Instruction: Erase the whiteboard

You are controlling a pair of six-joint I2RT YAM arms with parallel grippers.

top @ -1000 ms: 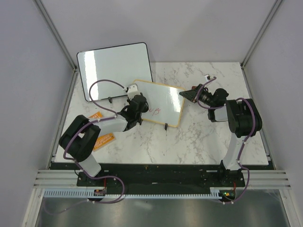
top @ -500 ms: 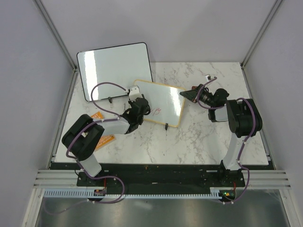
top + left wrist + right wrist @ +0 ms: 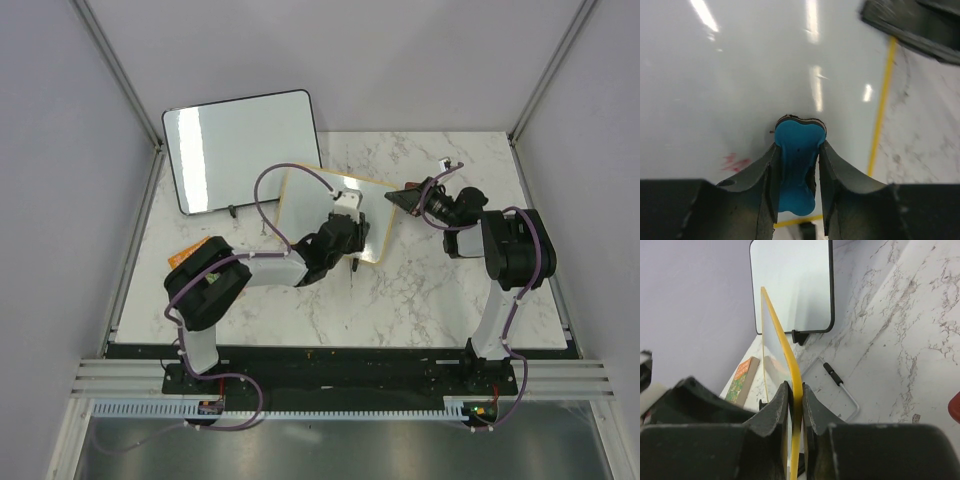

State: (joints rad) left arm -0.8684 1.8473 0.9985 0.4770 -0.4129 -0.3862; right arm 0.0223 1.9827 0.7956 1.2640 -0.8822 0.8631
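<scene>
Since one second ago, the left gripper [image 3: 345, 222] has swept from the left part of the whiteboard [image 3: 305, 200] to its right part. The whiteboard stands mid-table on the marble table [image 3: 430, 290], its long axis running left to right, in front of the black-framed board [image 3: 240, 150].

One faint red smear [image 3: 735, 161] remains. In the left wrist view it lies just left of the blue eraser [image 3: 796, 165], near the board's lower edge. The left gripper is pinched on this eraser, whose tip meets the board face.

The right gripper [image 3: 795, 395] is clamped on the yellow frame at the right edge, steadying the board. The left arm is the nearer one, so the coming stroke should return leftward.
</scene>
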